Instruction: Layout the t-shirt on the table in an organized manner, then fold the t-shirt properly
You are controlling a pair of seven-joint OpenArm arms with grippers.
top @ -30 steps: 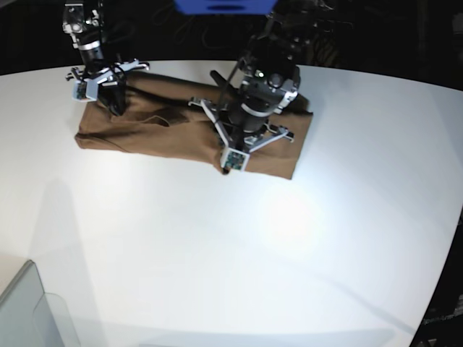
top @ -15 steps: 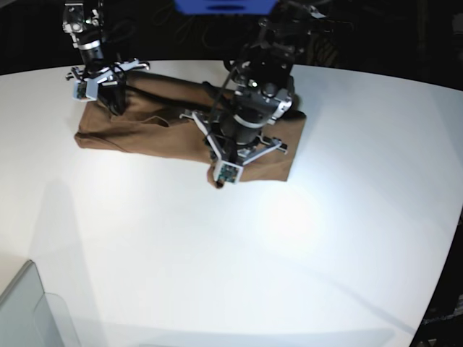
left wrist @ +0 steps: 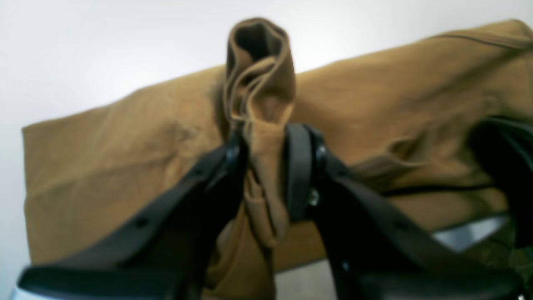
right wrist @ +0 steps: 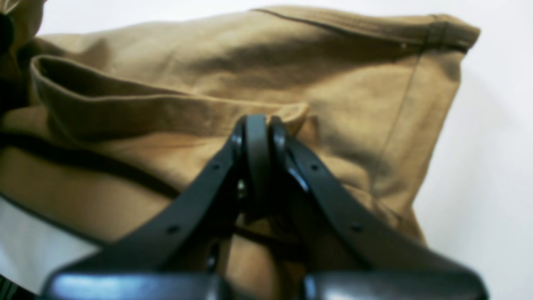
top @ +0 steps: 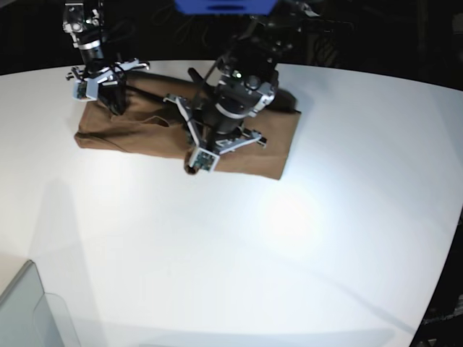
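Note:
The brown t-shirt (top: 145, 134) lies as a long band at the far side of the white table (top: 289, 238). In the base view my left gripper (top: 194, 166) hangs over the band's front edge near its middle. Its wrist view shows the left gripper (left wrist: 266, 158) with a bunched roll of the t-shirt (left wrist: 260, 66) standing up between its fingers. My right gripper (top: 114, 101) sits at the shirt's far left end. Seen from its wrist, the right gripper (right wrist: 258, 133) has its jaws pressed together on the end of a fold of the t-shirt (right wrist: 250, 54).
A grey translucent bin corner (top: 29, 311) stands at the table's near left. A blue object (top: 224, 6) hangs above the far edge. The table's curved edge drops away at the right.
My left arm has moved leftward along the shirt, dragging its right end with it, so the band is shorter. The right arm has stayed put.

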